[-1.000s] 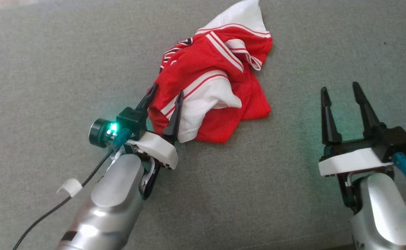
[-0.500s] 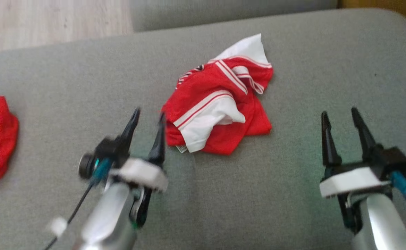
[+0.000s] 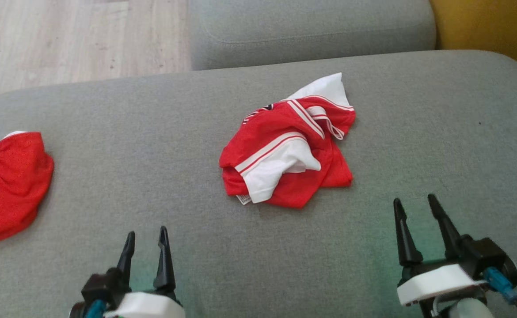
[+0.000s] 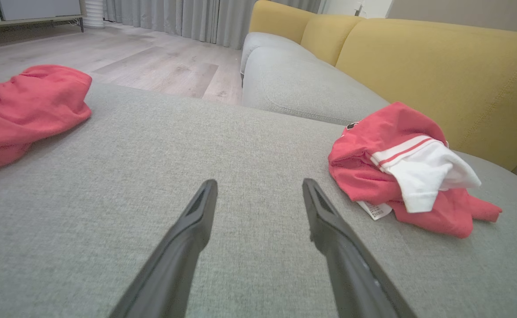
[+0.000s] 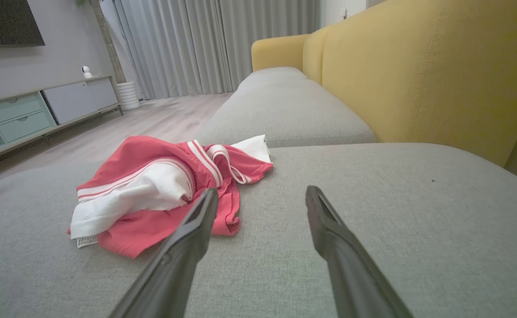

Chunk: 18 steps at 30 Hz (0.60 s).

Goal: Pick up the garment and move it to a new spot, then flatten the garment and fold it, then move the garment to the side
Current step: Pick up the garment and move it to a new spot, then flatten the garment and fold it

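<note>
1. The crumpled red-and-white garment (image 3: 287,152) is lying centrally on the grey fabric seat (image 3: 152,132).
2. We are holding left gripper (image 3: 147,231) and right gripper (image 3: 414,198) nearer, released, empty.
3. Left, a red cloth (image 3: 11,185), perhaps clothing, is lying.

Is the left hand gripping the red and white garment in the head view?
No, the left hand stands open over the grey cushion, apart from the crumpled garment.
</note>
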Motion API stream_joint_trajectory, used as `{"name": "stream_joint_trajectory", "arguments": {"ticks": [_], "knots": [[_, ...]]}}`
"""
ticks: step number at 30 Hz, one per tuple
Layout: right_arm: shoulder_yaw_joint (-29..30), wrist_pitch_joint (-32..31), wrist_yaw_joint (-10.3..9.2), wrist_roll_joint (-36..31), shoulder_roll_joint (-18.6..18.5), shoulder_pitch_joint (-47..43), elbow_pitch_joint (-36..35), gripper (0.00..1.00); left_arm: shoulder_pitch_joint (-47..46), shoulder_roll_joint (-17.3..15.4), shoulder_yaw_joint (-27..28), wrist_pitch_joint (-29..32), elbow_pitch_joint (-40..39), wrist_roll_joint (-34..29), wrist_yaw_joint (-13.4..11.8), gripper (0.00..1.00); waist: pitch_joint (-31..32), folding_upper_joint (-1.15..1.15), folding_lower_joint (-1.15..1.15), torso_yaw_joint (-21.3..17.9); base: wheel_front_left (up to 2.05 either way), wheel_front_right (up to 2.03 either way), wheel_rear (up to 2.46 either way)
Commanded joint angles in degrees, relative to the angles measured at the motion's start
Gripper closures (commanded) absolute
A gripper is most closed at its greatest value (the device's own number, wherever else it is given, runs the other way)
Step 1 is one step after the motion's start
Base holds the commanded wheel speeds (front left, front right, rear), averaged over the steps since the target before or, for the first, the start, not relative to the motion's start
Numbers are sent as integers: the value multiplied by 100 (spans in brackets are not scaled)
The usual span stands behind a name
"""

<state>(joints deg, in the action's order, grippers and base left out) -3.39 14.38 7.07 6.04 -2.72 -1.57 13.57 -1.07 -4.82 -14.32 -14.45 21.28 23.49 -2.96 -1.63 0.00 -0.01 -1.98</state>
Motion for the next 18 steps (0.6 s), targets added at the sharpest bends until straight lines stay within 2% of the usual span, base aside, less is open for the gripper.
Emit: {"name": "stream_joint_trajectory", "arguments": {"ticks": [1,9,18], "knots": [[-172,62,42,29,-16,78,-121,0,-76,9,204,-54,-248,-74,21,0,53,0,1,63,0,0,0],[-249,62,42,112,-16,47,260,0,101,53,233,-54,-345,-215,-23,0,142,0,1,174,0,0,0],[-301,62,42,118,-16,110,355,0,118,72,267,-54,-281,-214,-31,0,149,0,1,181,0,0,0]]}}
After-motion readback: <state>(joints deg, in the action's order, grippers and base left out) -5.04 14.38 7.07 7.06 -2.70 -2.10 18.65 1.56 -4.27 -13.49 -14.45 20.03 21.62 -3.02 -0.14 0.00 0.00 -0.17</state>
